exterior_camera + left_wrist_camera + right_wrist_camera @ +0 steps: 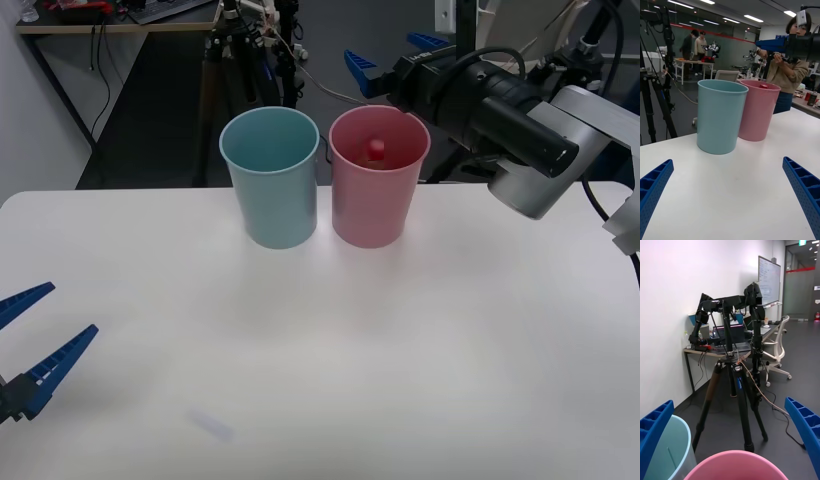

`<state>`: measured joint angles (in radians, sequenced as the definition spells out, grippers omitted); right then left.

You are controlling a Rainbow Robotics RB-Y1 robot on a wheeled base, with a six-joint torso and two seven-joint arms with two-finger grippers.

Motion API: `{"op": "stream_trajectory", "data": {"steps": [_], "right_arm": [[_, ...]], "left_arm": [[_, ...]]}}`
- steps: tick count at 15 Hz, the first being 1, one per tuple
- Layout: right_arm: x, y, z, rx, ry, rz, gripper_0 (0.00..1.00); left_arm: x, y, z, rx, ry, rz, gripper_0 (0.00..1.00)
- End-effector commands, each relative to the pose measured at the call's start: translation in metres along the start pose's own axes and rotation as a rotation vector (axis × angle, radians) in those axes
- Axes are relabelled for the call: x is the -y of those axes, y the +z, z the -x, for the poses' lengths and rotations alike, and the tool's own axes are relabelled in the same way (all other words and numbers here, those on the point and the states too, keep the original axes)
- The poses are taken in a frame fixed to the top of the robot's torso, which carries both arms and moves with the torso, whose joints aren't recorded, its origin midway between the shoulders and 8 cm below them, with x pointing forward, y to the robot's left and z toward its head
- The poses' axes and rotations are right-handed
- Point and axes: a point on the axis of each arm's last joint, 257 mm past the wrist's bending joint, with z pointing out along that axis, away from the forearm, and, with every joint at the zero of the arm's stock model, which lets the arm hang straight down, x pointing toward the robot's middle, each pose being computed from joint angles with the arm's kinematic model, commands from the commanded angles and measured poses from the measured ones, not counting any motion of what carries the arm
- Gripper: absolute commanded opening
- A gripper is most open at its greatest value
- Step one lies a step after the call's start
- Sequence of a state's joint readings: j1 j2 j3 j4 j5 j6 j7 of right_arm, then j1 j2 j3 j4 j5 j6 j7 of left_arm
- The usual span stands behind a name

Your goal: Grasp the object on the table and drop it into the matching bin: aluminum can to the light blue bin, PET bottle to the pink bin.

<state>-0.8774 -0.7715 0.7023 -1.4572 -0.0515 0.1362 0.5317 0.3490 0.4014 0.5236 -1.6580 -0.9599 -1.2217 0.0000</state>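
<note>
Left pincer (35, 340): parked well above the table at its near-left edge, fingers spread wide, nothing between them. From it, both bins stand ahead and off toward the other arm, well apart from it.

Light blue bin (270, 175): upright on the table, just beside the pink one on the left arm's side. You see no can or bottle in it; its floor is hidden from you.

Pink bin (378, 175): upright, just beside the blue one. The PET bottle (374, 150) is inside it. You see its red cap showing below the rim in the front view and peeking over the rim in the left wrist view. Its body is hidden by the bin wall, so you cannot tell how its long axis lies.

Right pincer (390, 62): raised behind and above the pink bin, fingers apart, holding nothing. In the right wrist view the pink rim sits directly below and between its fingers, the blue rim off to one side.

Judgement: the bottle lies straight below the right pincer, and that arm is far the nearer. The drop looks done. What is left for you is likely a clean withdrawal without clipping the pink rim.
</note>
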Motion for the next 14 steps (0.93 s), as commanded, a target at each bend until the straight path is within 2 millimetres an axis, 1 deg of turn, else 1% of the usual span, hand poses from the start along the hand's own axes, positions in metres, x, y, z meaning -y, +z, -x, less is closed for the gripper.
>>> {"op": "stream_trajectory", "data": {"steps": [1,4,7,10,13,14], "right_arm": [[-0.001,0.0,0.0,0.001,-0.003,0.002,1.0],[-0.001,0.0,0.0,0.0,-0.001,0.002,1.0],[0.0,-0.006,0.005,0.003,-0.001,0.009,1.0],[-0.002,-0.025,0.009,0.002,-0.022,0.025,1.0],[-0.005,-0.056,0.016,0.008,-0.037,0.035,1.0],[-0.005,-0.07,0.019,0.013,-0.039,0.036,1.0]], "left_arm": [[0.0,0.0,0.0,0.0,0.0,0.0,1.0],[0.0,0.0,0.0,0.0,0.0,0.0,1.0],[0.0,0.0,0.0,0.0,0.0,0.0,1.0],[0.0,0.0,0.0,0.0,0.0,0.0,1.0],[0.0,0.0,0.0,0.0,0.0,0.0,1.0],[0.0,0.0,0.0,0.0,0.0,0.0,1.0]]}}
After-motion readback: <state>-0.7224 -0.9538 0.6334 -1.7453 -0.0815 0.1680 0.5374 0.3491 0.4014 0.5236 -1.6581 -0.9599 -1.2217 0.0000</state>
